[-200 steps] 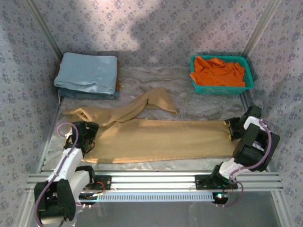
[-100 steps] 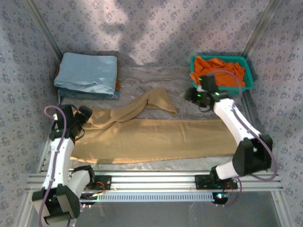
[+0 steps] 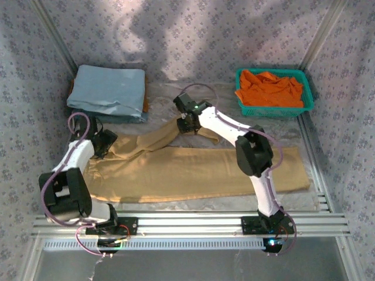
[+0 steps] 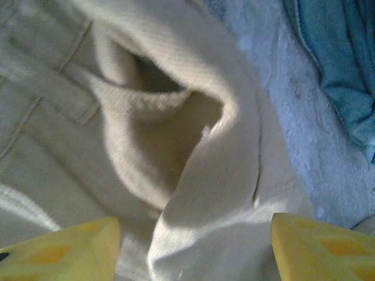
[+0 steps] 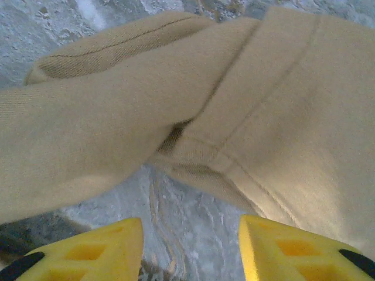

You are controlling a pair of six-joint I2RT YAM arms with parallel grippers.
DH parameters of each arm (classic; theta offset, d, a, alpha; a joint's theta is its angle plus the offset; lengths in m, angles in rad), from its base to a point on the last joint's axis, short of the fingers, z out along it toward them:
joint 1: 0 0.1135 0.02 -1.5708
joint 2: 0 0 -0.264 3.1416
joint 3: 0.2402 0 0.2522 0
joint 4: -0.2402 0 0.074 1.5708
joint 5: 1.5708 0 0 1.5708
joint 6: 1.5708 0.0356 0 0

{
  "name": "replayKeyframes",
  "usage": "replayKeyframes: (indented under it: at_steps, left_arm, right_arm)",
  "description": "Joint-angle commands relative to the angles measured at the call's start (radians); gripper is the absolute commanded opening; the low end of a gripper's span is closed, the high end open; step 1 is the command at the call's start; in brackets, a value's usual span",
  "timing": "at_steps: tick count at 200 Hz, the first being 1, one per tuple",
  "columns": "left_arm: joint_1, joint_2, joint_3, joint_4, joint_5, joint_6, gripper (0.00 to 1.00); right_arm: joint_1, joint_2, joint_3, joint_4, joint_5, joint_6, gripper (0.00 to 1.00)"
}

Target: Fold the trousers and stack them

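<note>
The left arm bends back low over its base, its forearm slanting up the left side of the table. The left gripper (image 3: 104, 140) hangs over the waist end of the long tan soft-cloth trousers (image 3: 193, 170). In the left wrist view its yellow fingers (image 4: 58, 249) stand wide apart above a rumpled waistband fold, with nothing between them. Half a second ago this gripper was at almost the same spot, but the arm stood lower.

Behind it lies the light blue folded cloth (image 3: 108, 88).

The trousers lie flat across the grey table (image 3: 258, 132), with one leg running right to the near right side. The other leg bends up toward the middle.

The right arm rises from its base, elbows over the straight leg and reaches back and left. The right gripper (image 3: 188, 123) sits over the crooked leg's bend. In the right wrist view its yellow fingers (image 5: 94, 252) are parted, holding nothing, just above the overlapping cloth. Half a second ago it hovered beside the teal plastic basket (image 3: 274, 111) holding the bright orange garment (image 3: 269, 88); it has swung well left.
</note>
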Motion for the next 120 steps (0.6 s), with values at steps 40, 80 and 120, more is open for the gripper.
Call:
replayKeyframes:
  at_steps: [40, 80, 120]
  left_arm:
    - [-0.007, 0.125, 0.096, 0.061, -0.005, 0.013, 0.41]
    - [-0.016, 0.140, 0.100, 0.070, -0.019, 0.014, 0.25]
    - [-0.018, 0.123, 0.114, 0.059, -0.015, 0.013, 0.07]
  right_arm:
    - [-0.015, 0.187, 0.206, -0.111, 0.090, -0.089, 0.55]
    - [-0.042, 0.242, 0.259, -0.105, 0.096, -0.094, 0.46]
    - [-0.063, 0.221, 0.253, -0.093, 0.107, -0.076, 0.06]
